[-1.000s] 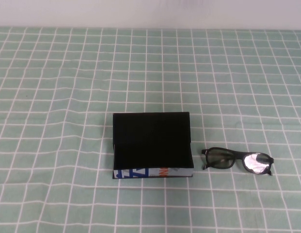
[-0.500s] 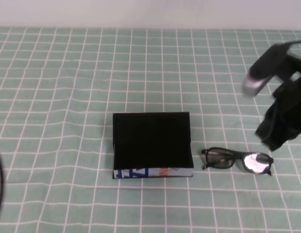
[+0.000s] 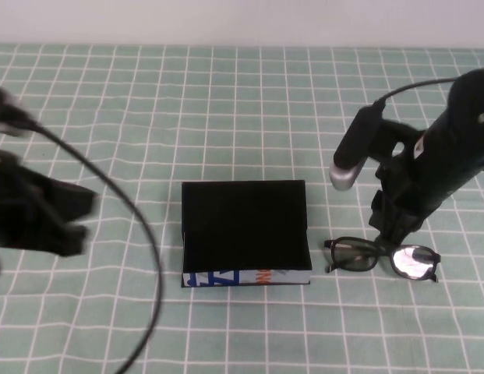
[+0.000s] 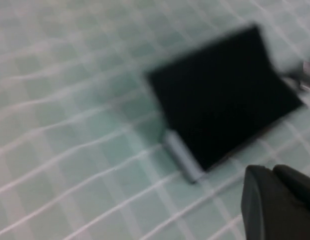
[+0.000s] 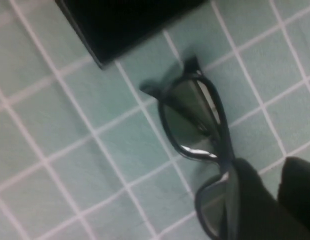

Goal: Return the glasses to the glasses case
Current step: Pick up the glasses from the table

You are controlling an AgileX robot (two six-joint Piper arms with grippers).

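The glasses case [image 3: 245,230] lies in the middle of the table, black with a white printed front edge. The black glasses [image 3: 382,258] lie on the cloth just right of it, lenses up. My right gripper [image 3: 391,227] hangs close above the glasses' far side. In the right wrist view it [image 5: 268,167] is open, one finger over a lens of the glasses [image 5: 194,120], and the case corner [image 5: 120,20] shows beyond. My left gripper [image 3: 66,214] is blurred at the left, well apart from the case. In the left wrist view it [image 4: 271,170] is shut and empty, short of the case [image 4: 224,95].
A green cloth with a white grid [image 3: 242,101] covers the table. A black cable [image 3: 140,234] loops from the left arm down toward the front edge. A white wall runs along the far edge.
Both arms have come into view. The right arm has moved left and down to just above the glasses. The left arm has swung in from the left edge. Case and glasses have not moved.
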